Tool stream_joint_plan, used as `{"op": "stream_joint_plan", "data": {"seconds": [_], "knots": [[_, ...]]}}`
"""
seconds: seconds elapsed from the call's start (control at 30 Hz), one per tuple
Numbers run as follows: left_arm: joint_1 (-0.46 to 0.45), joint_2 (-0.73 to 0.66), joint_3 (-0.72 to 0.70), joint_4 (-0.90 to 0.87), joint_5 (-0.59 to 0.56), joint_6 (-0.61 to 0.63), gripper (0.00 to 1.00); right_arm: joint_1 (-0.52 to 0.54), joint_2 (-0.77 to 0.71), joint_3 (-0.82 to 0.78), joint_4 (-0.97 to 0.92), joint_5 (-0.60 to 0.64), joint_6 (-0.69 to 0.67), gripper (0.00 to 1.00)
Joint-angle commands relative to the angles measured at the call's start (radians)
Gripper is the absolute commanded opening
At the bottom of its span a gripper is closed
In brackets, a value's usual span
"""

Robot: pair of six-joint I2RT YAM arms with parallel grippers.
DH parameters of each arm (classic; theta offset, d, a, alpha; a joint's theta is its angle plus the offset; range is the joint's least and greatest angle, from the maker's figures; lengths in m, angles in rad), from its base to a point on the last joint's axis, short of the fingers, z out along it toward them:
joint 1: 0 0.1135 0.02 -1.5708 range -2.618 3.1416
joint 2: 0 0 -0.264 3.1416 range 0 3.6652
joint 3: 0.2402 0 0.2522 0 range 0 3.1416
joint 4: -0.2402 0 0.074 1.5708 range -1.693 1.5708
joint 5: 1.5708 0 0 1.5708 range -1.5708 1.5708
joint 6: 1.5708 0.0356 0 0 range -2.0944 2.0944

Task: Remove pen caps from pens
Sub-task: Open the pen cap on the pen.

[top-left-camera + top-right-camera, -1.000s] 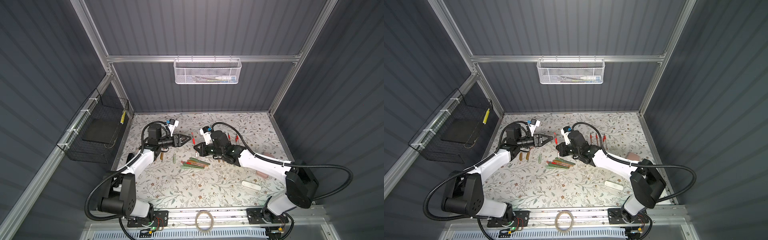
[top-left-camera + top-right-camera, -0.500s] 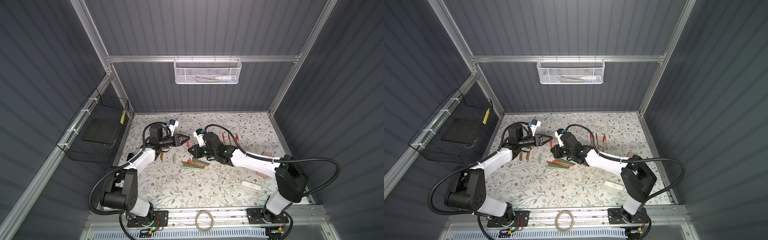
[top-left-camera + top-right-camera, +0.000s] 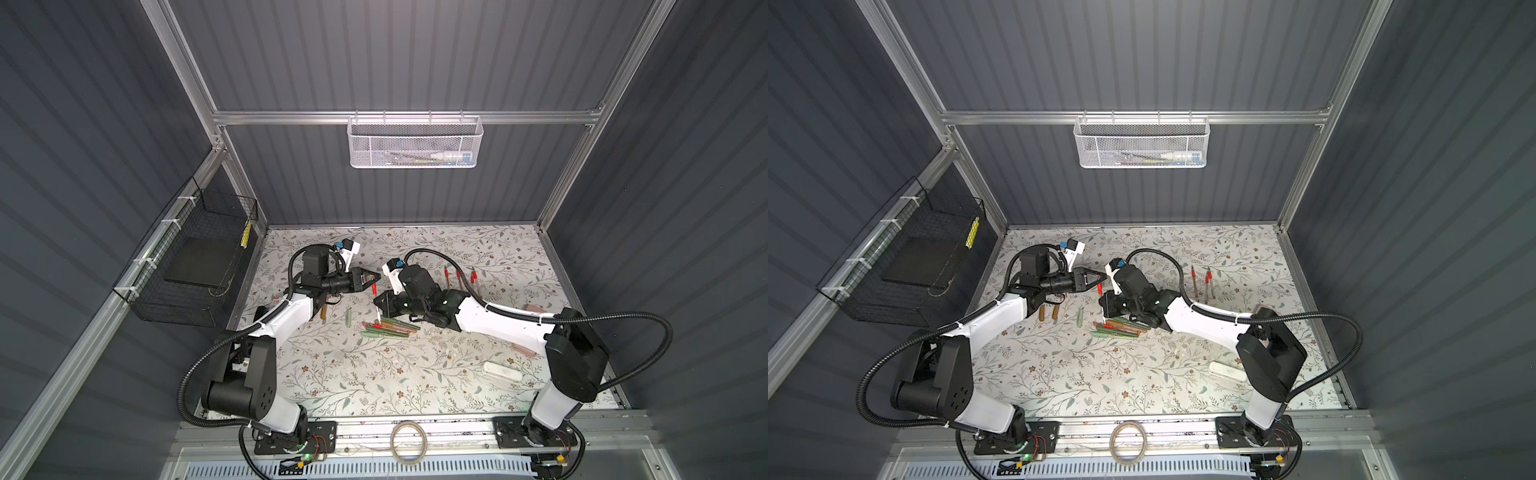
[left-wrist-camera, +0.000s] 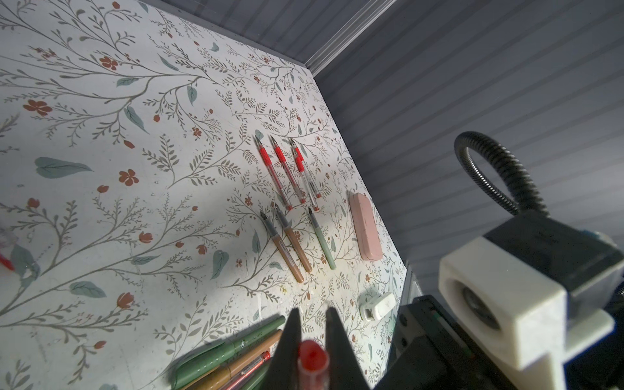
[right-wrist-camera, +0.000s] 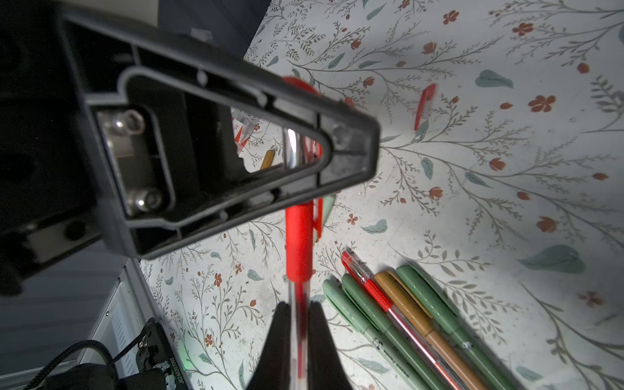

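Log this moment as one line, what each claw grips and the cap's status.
left claw: shut on red cap | right claw: shut on clear pen | cap: on pen, not yet pulled off

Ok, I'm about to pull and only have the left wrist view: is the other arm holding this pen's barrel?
Observer: Yes. The right gripper is shut on the clear barrel of the pen, just short of the red cap.
Operator: How much cap does my side have?
Observer: The left gripper pinches its far part; the part nearest the barrel shows bare.
Operator: Where do loose caps lie?
Observer: Two brown caps and a green cap lie beside the left arm.
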Motion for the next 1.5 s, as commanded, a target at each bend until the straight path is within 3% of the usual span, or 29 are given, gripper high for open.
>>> {"op": "stream_joint_plan", "data": {"seconds": [0.0, 0.13, 0.23, 0.33, 0.43, 0.67, 0.77, 0.87, 1.03, 1.33, 1.4, 1.47], "knots": [[0.002, -0.007, 0.032, -0.025, -0.013, 0.020, 0.00, 0.002, -0.011, 0.006, -0.011, 0.024, -0.002, 0.00], [0.002, -0.006, 0.022, -0.001, -0.010, 0.000, 0.00, 0.002, 0.005, 0.019, -0.011, 0.005, -0.012, 0.00], [0.001, -0.013, 0.023, -0.003, -0.004, -0.011, 0.00, 0.002, 0.008, 0.012, 0.013, 0.006, -0.014, 0.21], [0.002, -0.011, 0.005, 0.048, 0.010, -0.048, 0.00, 0.000, 0.035, 0.030, 0.015, -0.007, -0.024, 0.27], [0.002, -0.013, 0.013, 0.037, 0.017, -0.048, 0.00, 0.000, 0.052, 0.064, -0.005, -0.020, -0.038, 0.26], [0.002, -0.019, 0.006, 0.039, 0.019, -0.043, 0.00, -0.009, 0.056, 0.062, -0.005, -0.011, -0.046, 0.01], [0.002, -0.020, 0.009, 0.023, 0.002, -0.030, 0.30, -0.009, 0.048, 0.040, 0.007, 0.010, -0.045, 0.00], [0.002, -0.018, 0.019, 0.010, -0.006, -0.030, 0.37, -0.009, 0.057, 0.049, -0.018, 0.006, -0.045, 0.00], [0.002, -0.010, 0.022, 0.017, -0.001, -0.037, 0.27, -0.010, 0.063, 0.039, -0.005, 0.006, -0.042, 0.00], [0.003, -0.013, 0.029, -0.001, -0.014, -0.024, 0.22, -0.009, 0.078, 0.047, -0.029, -0.007, -0.044, 0.00], [0.002, -0.014, 0.031, -0.011, -0.013, -0.017, 0.15, -0.009, 0.072, 0.036, -0.021, 0.002, -0.041, 0.00], [0.003, -0.015, 0.022, 0.000, -0.014, -0.017, 0.00, -0.010, 0.072, 0.024, -0.005, 0.004, -0.035, 0.00]]}}
